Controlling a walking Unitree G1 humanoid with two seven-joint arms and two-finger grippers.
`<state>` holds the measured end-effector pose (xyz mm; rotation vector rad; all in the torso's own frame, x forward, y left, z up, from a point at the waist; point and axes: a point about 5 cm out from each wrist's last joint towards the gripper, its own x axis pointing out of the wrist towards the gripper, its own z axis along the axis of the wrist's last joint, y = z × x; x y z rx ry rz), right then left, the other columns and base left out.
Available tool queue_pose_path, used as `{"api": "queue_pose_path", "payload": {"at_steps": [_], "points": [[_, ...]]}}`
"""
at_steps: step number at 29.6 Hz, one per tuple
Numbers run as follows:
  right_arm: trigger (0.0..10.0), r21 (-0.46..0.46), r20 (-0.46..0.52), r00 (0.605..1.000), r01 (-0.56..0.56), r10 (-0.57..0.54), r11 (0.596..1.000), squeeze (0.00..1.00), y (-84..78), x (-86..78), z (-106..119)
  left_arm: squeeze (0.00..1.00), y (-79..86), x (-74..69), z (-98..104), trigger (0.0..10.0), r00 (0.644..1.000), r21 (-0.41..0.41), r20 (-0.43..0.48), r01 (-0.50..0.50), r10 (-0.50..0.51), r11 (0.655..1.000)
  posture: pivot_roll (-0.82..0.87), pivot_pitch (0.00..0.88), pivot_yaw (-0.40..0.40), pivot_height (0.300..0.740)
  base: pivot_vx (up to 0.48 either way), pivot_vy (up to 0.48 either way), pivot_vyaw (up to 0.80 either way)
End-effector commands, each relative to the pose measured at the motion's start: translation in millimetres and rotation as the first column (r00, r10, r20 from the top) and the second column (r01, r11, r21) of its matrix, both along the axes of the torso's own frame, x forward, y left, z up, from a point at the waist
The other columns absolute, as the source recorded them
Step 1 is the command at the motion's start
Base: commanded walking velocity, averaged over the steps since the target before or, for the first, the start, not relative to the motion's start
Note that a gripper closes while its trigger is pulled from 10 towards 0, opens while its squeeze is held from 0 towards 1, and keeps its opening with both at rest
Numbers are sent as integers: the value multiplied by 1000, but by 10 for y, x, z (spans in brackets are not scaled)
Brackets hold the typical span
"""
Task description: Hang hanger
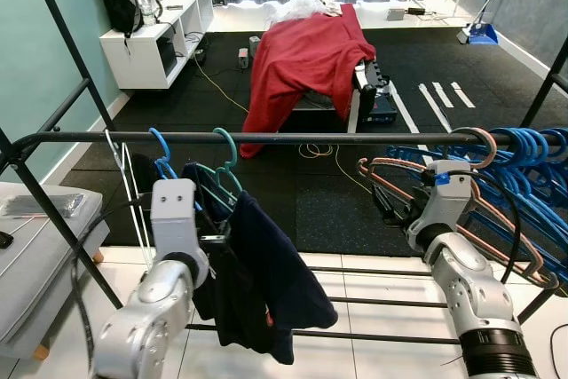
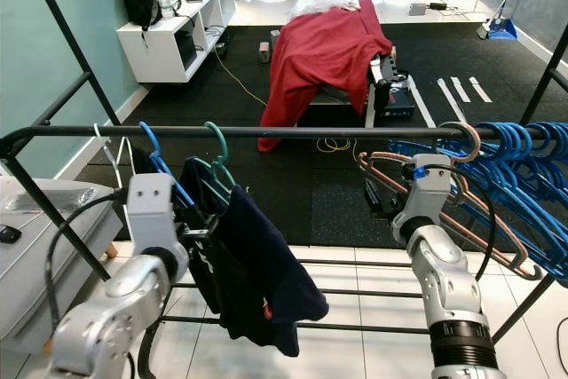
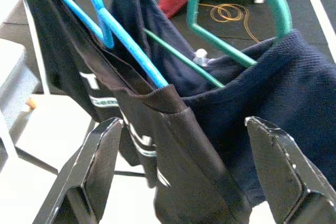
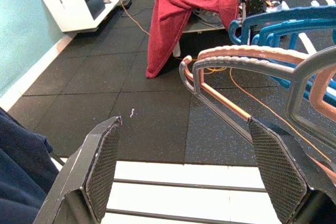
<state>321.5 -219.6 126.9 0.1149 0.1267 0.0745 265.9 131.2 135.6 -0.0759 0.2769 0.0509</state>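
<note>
The left pincer [image 3: 181, 166] stands spread wide and grips nothing, its fingers [image 3: 92, 166] on either side of the dark garments just ahead of it. The right pincer [image 4: 194, 166] is likewise spread and bare, facing the end of the pink hangers [image 4: 236, 59].

The rail [image 1: 293, 138] runs crosswise in front of the robot, left to right. A thick bunch of blue hangers [image 1: 532, 153] crowds its right end, with the pink ones hooked beside them, their shoulders trailing down toward the right arm.

The task's thing seems to be the blue hanger, carrying the black shirt. Its hook already sits over the rail, left of centre, next to a teal hanger with a navy shirt. It lies straight ahead of and slightly above the left pincer, clearly the nearer one. Its long axis runs roughly toward and away from the robot, across the rail; the hook points up.

So the hanging looks done, and the left arm would likely just back away.
</note>
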Motion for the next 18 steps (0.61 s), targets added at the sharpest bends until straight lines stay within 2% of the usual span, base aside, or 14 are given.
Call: {"api": "queue_pose_path", "payload": {"at_steps": [1,4,6,7,9,14,15,18], "points": [[10000,12,6,1000,3,-3,1000,0,23,21,7,0,21,44,-14,10000,999,62,14,-39,38,997,-90,0,44,740,0,0,0],[10000,13,8,1000,4,-4,1000,0,26,25,8,0,69,68,-19,10000,997,107,18,-72,70,992,-91,0,44,740,0,0,0],[10000,14,9,1000,4,-4,1000,0,26,30,11,0,287,96,-33,10000,990,161,20,-143,141,977,-85,0,39,740,0,0,0],[10000,14,9,1000,4,-4,1000,0,26,30,11,0,287,96,-33,10000,990,161,20,-143,141,977,-85,0,39,740,0,0,0],[10000,14,9,1000,2,-2,1000,0,26,34,13,0,447,110,-59,10000,982,187,18,-188,188,964,-84,0,37,740,0,0,0],[10000,14,9,1000,0,-1,1000,0,28,37,13,0,517,119,-75,9961,979,190,18,-204,204,960,-84,0,36,740,0,0,0],[10000,14,9,1000,0,0,1000,0,30,38,13,0,511,126,-70,0,979,182,22,-203,203,962,-85,0,39,740,0,0,0],[10000,14,9,1000,1,-1,1000,0,31,38,12,0,496,129,-70,0,980,177,22,-199,199,964,-85,0,40,740,0,0,0]]}}
